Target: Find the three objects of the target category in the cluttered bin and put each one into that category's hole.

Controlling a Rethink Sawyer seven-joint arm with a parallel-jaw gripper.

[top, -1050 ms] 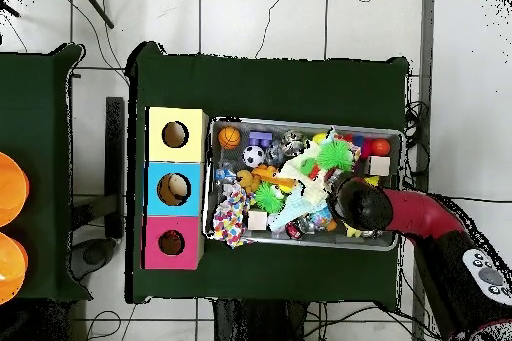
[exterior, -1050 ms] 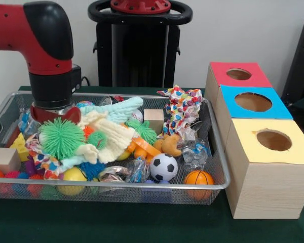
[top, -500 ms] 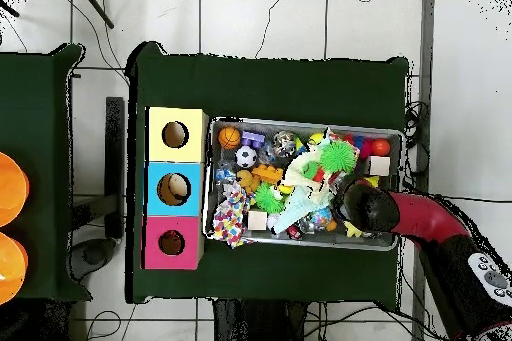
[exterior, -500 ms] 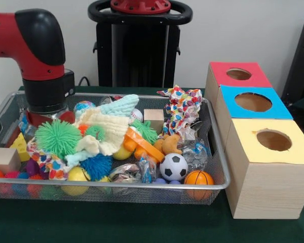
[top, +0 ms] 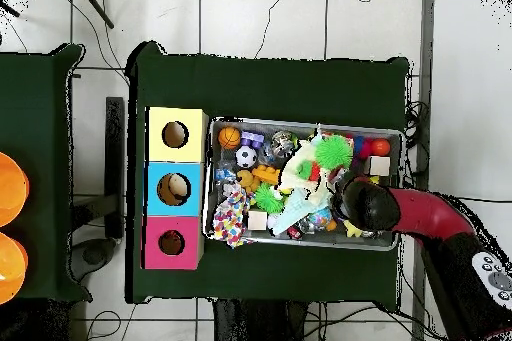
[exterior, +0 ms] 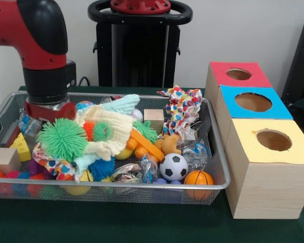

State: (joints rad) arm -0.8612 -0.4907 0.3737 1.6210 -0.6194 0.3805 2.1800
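Red-and-black arm is hanging its end effector (exterior: 46, 109) low into the wire bin (exterior: 215, 152) at the frame's left; whether it holds anything cannot be told. Toys are lying rightward, toward three holed boxes (exterior: 263, 136) far right

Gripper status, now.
Gripper: down in the bin behind the green spiky ball; open or opening, but whether it holds anything cannot be told.
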